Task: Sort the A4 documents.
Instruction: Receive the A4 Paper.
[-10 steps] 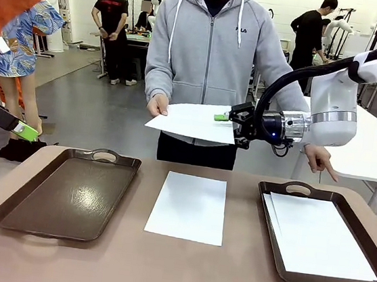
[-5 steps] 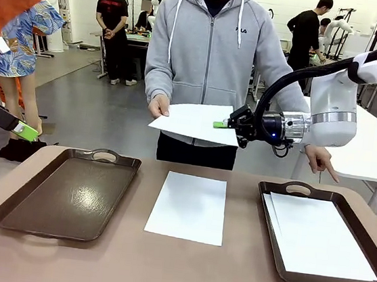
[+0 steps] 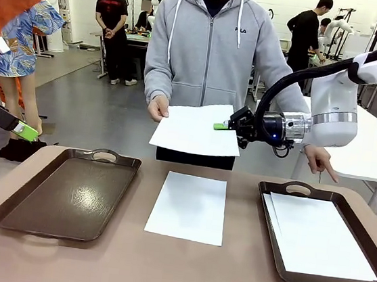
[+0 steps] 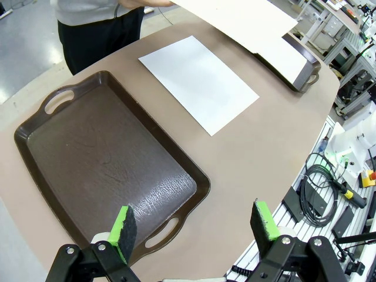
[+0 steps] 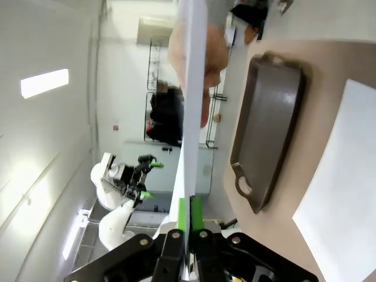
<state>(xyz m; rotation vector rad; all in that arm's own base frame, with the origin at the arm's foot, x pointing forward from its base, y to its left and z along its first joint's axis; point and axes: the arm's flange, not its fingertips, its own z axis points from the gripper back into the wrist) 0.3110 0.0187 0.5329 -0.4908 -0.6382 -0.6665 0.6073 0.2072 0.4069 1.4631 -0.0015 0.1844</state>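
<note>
A person at the far side holds out one white A4 document [image 3: 191, 129] by its left edge with a hand [image 3: 157, 107]. My right gripper [image 3: 221, 126] is shut on the sheet's right edge, above the table's far side. In the right wrist view the same sheet [image 5: 194, 88] runs edge-on between the closed green pads [image 5: 182, 212]. A second sheet [image 3: 188, 205] lies flat in the middle of the table. More sheets [image 3: 321, 234] lie in the right tray [image 3: 285, 189]. My left gripper [image 4: 192, 222] hangs open and holds nothing, above the near corner of the left tray [image 4: 106, 164].
The left dark brown tray [image 3: 67, 192] holds nothing. The person's other hand [image 3: 322, 160] hangs beyond the right tray. The table's rounded edge [image 4: 276, 176] drops off to cables and gear on a slatted metal bench. Other people stand farther back in the room.
My right gripper has shut on the sheet's right edge. The sheet has tipped, and its near edge now hangs lower. The left arm has not moved.
</note>
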